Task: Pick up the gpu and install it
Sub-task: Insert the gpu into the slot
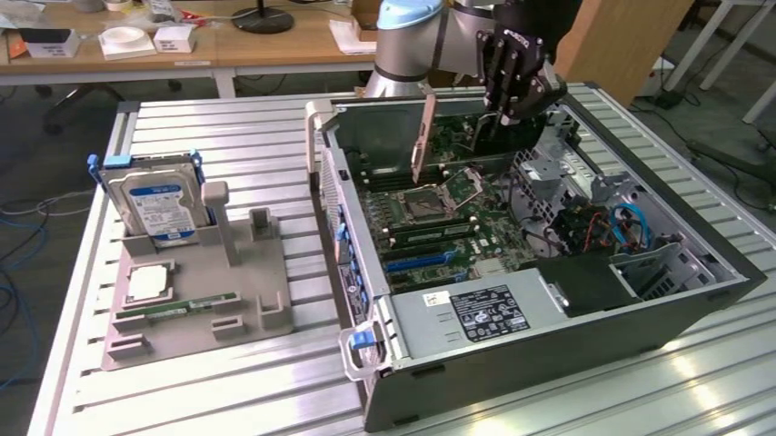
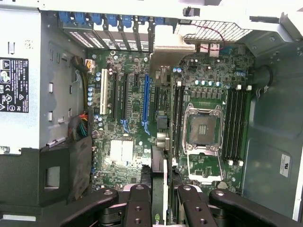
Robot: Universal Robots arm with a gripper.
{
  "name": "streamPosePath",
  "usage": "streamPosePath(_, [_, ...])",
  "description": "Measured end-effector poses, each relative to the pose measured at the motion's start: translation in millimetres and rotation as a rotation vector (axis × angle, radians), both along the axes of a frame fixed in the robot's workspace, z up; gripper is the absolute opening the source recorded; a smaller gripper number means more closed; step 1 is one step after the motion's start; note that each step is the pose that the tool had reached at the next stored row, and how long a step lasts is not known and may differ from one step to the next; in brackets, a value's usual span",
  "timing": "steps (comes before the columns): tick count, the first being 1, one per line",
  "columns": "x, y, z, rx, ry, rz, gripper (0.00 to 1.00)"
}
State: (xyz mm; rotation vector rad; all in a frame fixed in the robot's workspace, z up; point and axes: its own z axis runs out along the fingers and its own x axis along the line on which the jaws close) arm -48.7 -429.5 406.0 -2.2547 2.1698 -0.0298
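Note:
The gpu is pinched edge-on between my gripper's two black fingers, a thin green strip hanging down into the open PC case. In the exterior view the gpu is a wide green-and-black card in my gripper's fingers, at the far end. Its lower end hovers above the motherboard, between the blue expansion slot and the CPU socket. It is not touching any slot. The gripper is shut on the card.
The case lies open on a slatted metal table, power supply at the near end. On the exterior view's left, a grey parts tray holds a blue-labelled hard drive, a RAM stick and a small silver chip.

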Motion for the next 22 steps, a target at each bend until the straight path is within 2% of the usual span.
streamPosePath(13, [0.9,1.1,-0.2,0.0004,0.0003,-0.002,0.26])
streamPosePath(19, [-1.3,1.5,-3.7,0.0005,-0.0009,-0.061,0.26])
streamPosePath(22, [-8.3,1.6,-4.5,0.0006,-0.0009,-0.066,0.26])
